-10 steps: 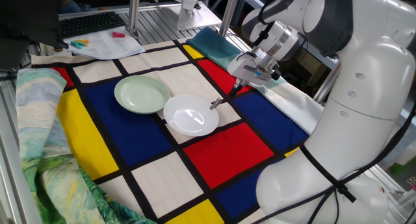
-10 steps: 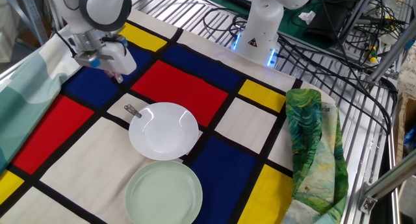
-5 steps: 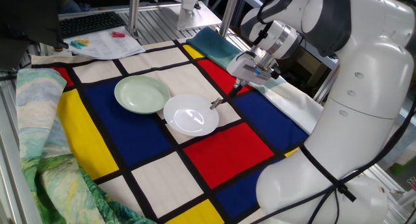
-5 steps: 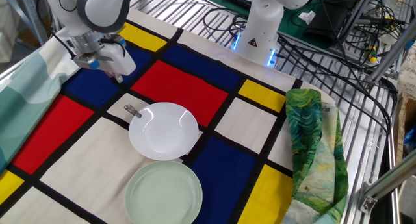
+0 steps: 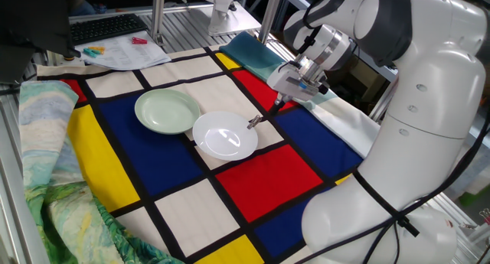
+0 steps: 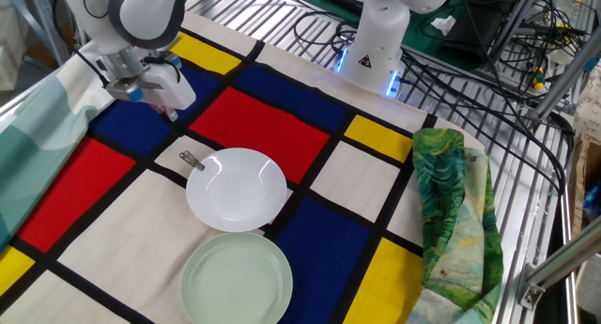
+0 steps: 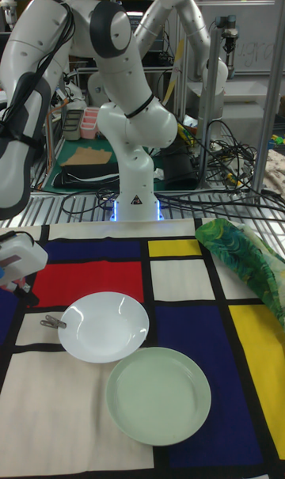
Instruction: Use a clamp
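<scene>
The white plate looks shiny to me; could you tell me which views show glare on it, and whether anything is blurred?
One fixed view: bright highlights sit on the round white plate, everything sharp. The other fixed view: bright highlights on it too. Tall fixed view: dimmer, slightly soft; the tiny dark clamp with silvery arms is easy to make out.

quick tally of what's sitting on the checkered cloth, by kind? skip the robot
Plates: 2, white plate and pale green plate
Clamps: 1, the clamp at the white plate's rim
Total: 3
</scene>
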`<act>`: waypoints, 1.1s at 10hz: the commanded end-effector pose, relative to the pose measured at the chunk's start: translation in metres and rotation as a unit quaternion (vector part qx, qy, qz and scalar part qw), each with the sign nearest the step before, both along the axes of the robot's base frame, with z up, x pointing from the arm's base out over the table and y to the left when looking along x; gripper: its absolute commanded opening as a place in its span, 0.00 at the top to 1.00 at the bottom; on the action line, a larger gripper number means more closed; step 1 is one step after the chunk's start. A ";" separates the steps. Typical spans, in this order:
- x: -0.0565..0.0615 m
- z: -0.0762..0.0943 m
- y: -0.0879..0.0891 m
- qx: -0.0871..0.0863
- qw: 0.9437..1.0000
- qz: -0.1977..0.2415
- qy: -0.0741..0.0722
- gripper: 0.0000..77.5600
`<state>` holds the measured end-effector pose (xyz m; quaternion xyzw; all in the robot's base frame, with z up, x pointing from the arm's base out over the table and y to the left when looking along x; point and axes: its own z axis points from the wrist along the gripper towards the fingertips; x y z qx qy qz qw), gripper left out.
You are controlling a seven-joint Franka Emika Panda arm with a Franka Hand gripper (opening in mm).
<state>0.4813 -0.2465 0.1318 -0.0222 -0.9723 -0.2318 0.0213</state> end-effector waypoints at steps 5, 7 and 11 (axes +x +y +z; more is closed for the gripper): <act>0.007 -0.029 0.011 0.037 0.999 -0.005 -0.006 1.00; 0.007 -0.029 0.011 0.037 0.999 -0.004 -0.005 1.00; 0.007 -0.028 0.011 0.022 1.000 -0.004 -0.003 1.00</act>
